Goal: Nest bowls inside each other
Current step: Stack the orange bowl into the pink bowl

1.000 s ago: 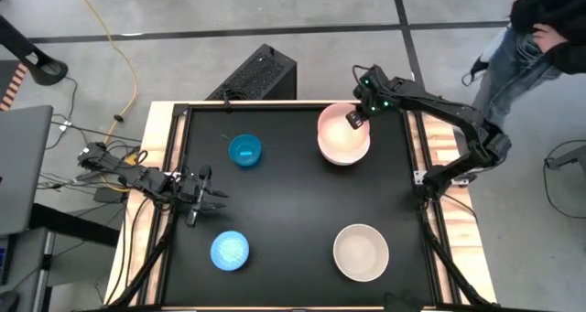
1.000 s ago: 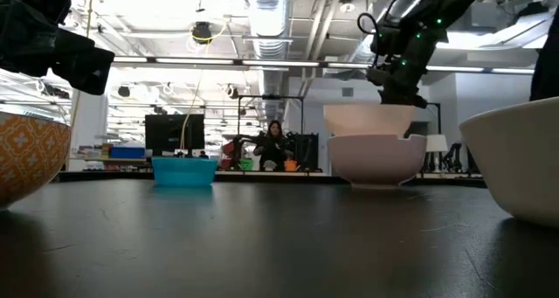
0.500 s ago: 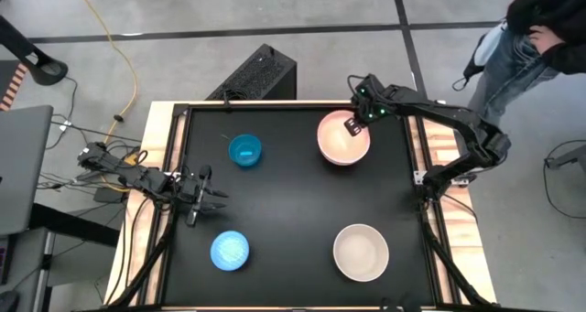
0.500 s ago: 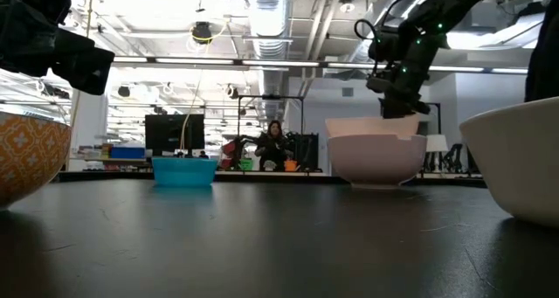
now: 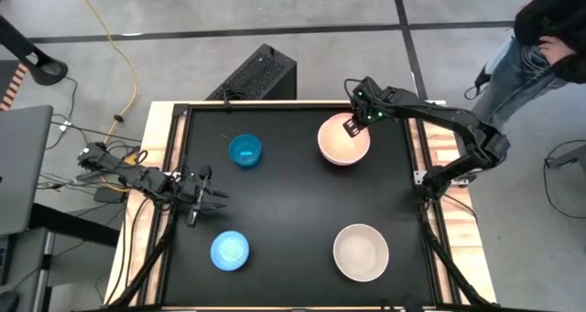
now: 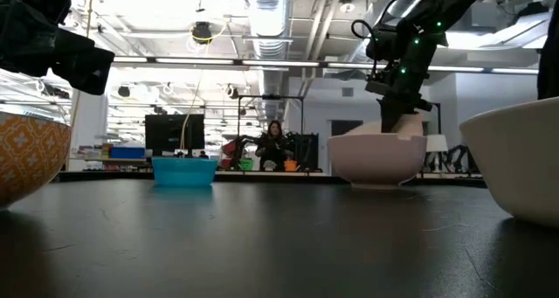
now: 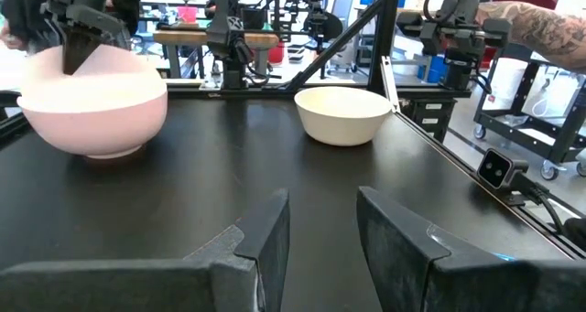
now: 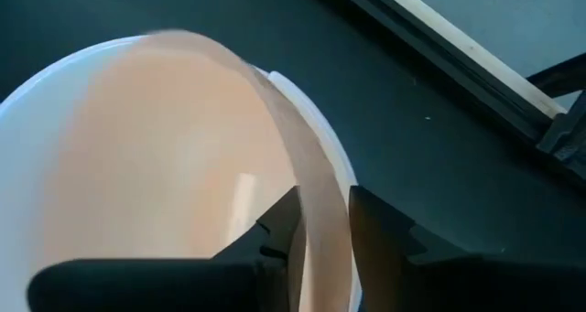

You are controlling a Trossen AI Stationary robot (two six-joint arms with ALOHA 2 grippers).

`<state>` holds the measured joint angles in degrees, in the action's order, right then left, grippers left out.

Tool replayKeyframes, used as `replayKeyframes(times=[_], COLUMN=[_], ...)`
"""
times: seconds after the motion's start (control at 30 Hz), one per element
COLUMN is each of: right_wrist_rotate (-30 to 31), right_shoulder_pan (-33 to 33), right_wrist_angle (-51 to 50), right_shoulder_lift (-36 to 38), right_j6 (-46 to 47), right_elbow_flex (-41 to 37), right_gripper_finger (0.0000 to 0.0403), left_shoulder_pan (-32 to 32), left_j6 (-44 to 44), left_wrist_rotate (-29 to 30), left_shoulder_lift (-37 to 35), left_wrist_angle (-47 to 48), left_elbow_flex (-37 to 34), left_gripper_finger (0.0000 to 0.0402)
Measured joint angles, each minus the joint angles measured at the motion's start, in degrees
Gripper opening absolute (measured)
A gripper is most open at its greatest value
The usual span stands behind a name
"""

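Nesting pink bowl (image 5: 342,143) inside white bowl (image 8: 316,129)

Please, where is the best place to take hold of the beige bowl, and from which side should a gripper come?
Take the beige bowl by its rim, coming straight down from above, with one finger inside the wall and one outside. It stands upright and empty, mouth up, with nothing close beside it. Its rounded outside would probably slip in a side grip.
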<state>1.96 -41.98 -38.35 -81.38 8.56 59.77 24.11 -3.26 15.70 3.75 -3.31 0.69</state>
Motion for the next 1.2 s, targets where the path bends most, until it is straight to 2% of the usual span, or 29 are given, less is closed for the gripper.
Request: replayKeyframes(times=[0.27,0.53,0.67,0.8,1.0,1.2], right_wrist_rotate=[-0.1,1.6,1.5,2.0,3.7,4.1], right_shoulder_pan=[-0.1,-0.1,1.4,5.3,12.0,12.9], right_wrist_angle=[-1.3,-9.7,-13.7,-19.3,-21.9,-21.4], right_shoulder_lift=[0.0,0.0,0.0,0.0,-0.1,0.0], right_j6=[-0.7,-1.5,1.1,2.3,4.9,5.8], right_elbow_flex=[0.6,8.3,11.0,11.2,9.0,5.9], right_gripper_finger=[0.0105,0.0105,0.0102,0.0081,0.0009,0.0012], left_shoulder_pan=[0.0,0.0,0.0,0.0,0.0,0.0], left_j6=[0.0,0.0,0.0,0.0,0.0,0.0], left_wrist_rotate=[0.0,0.0,0.0,0.0,0.0,0.1], left_shoulder_lift=[0.0,0.0,0.0,0.0,0.0,0.0], left_wrist_angle=[0.0,0.0,0.0,0.0,0.0,0.0], left_elbow_flex=[0.0,0.0,0.0,0.0,0.0,0.0], left_gripper_finger=[0.0118,0.0118,0.0118,0.0118,0.0118,0.0118])
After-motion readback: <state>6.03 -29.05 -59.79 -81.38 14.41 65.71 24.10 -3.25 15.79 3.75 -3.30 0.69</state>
